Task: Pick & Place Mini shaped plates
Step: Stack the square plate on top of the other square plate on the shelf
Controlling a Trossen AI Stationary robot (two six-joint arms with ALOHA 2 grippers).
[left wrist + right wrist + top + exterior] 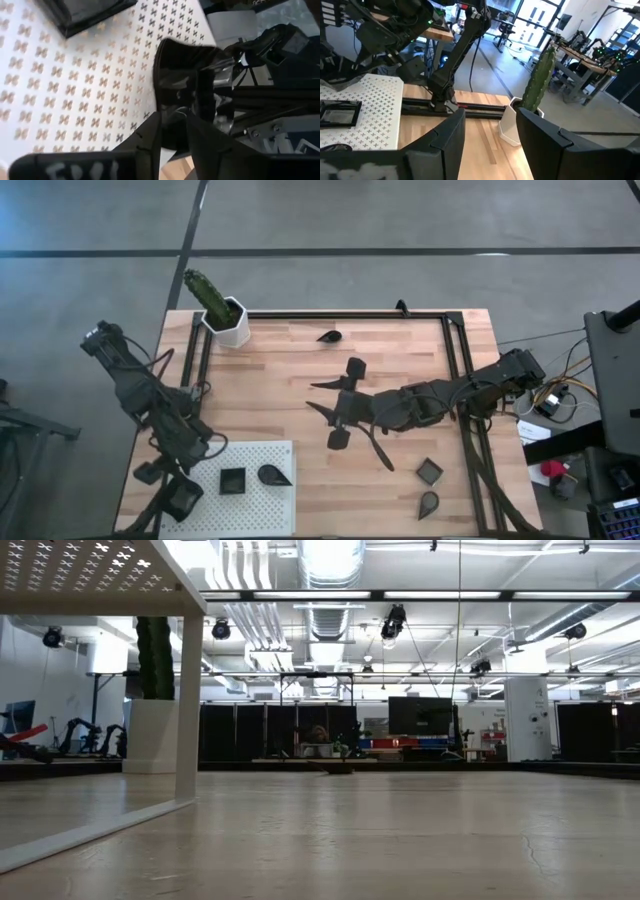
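A small dark square plate [183, 498] is being set at the white perforated board's [262, 508] left edge by the left gripper [180, 492], whose grip cannot be judged. Likely light, stiff and glossy, such plates are best pinched across a thin rim. The right gripper [345, 418] is being held open mid-table.

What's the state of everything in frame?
Left gripper: open, by a dark plate at the white perforated board's edge.
Right gripper: open, empty, above the table.
Placed square plate, placed teardrop plate: flat on the board.
Loose square plate, loose teardrop plate: on the table.
Cactus pot: upright.
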